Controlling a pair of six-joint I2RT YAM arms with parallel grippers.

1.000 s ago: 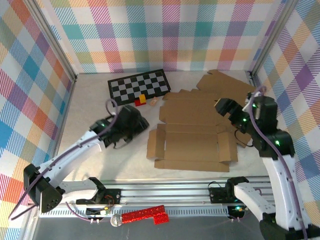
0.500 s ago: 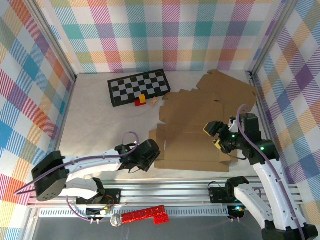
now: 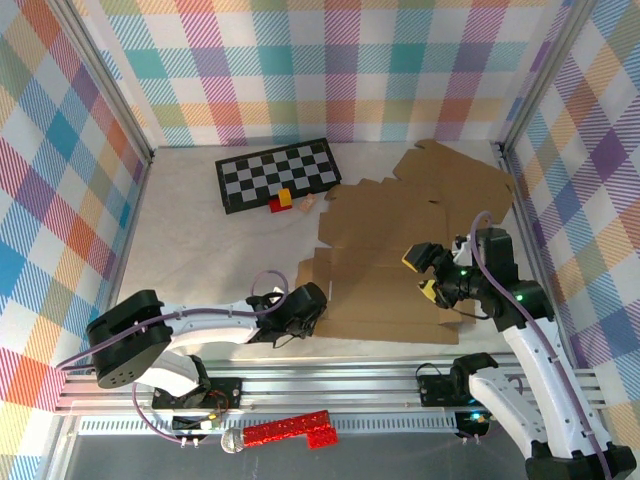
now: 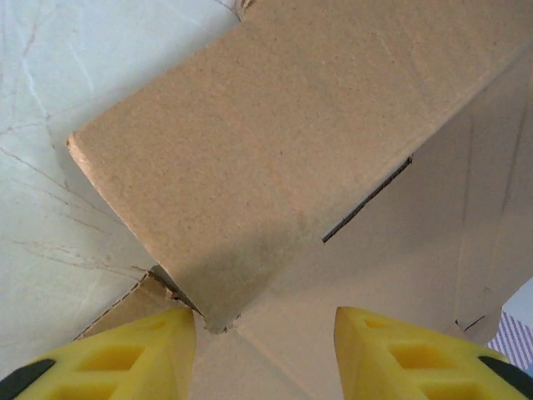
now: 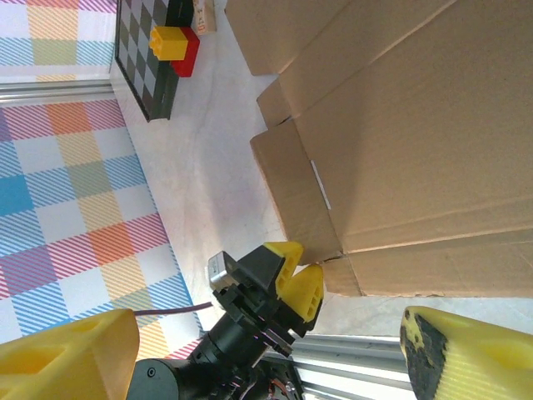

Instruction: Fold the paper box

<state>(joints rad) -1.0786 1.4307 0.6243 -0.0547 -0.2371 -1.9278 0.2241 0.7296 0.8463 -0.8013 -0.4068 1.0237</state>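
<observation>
On pale table (image 3: 190,235), flat brown cardboard box (image 3: 385,300): light, stiff; best pinched at near-left flap (image 4: 250,158). Left claw (image 4: 262,321), right claw (image 3: 422,274) both spread apart.

The worktop (image 3: 190,230) is a pale, whitish surface with faint crack-like veins, evenly lit with only soft shadows. Behind it and along both its sides stand walls (image 3: 330,70) covered in a pastel plaid of pink, blue, green, orange and purple. Slim metal posts (image 3: 115,85) rise at its far corners, and a ribbed aluminium rail (image 3: 330,385) runs along its near edge.
</observation>
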